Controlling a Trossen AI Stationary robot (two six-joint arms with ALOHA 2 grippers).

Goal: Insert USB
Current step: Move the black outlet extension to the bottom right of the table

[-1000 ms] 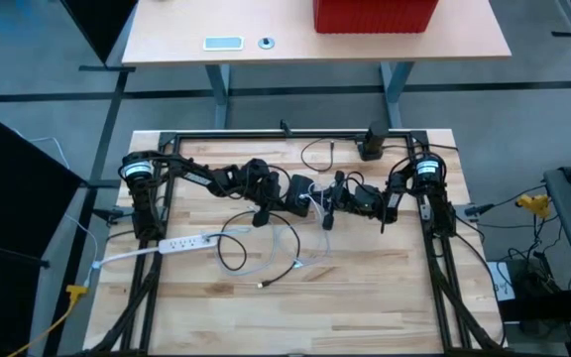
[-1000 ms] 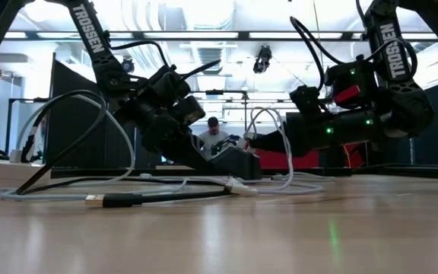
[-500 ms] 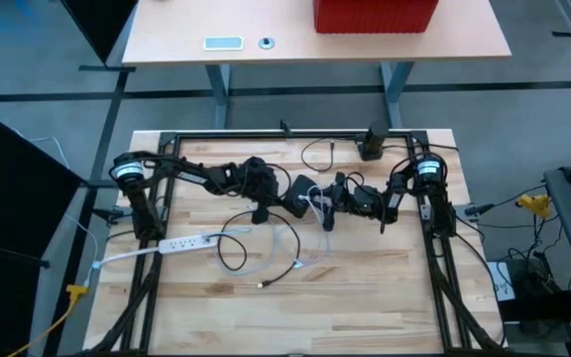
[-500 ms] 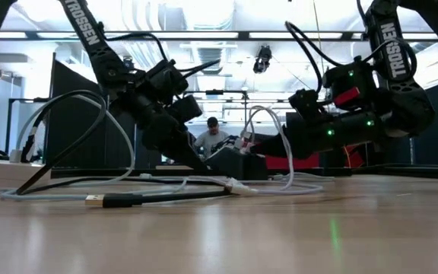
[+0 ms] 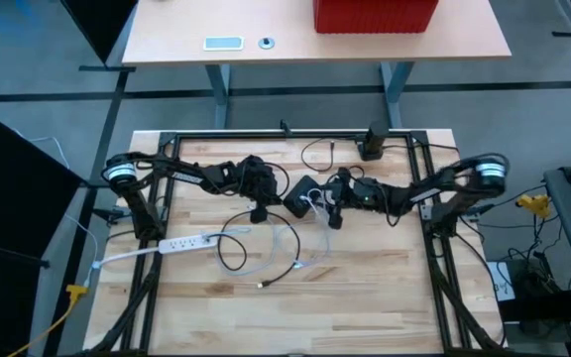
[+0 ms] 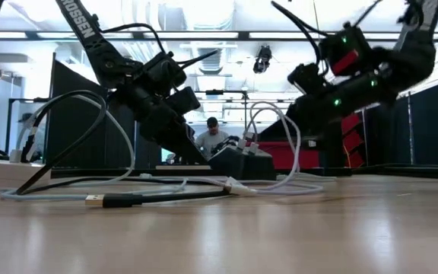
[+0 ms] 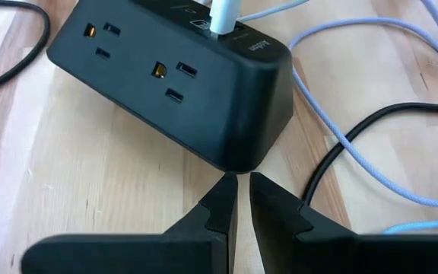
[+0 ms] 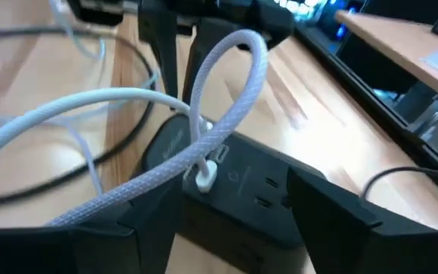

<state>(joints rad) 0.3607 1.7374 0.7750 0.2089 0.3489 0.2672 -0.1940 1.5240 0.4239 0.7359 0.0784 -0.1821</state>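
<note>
Above the black power block (image 8: 242,190), right gripper (image 8: 234,205) open, empty.

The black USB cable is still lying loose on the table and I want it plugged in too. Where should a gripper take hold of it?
Grip the black USB cable on the dark sleeve just behind its metal plug, probably coming from above with the fingers across its width. It lies flat on the table, plug end free, so the sides are exposed and the short stiff sleeve should hold the plug steady.
</note>
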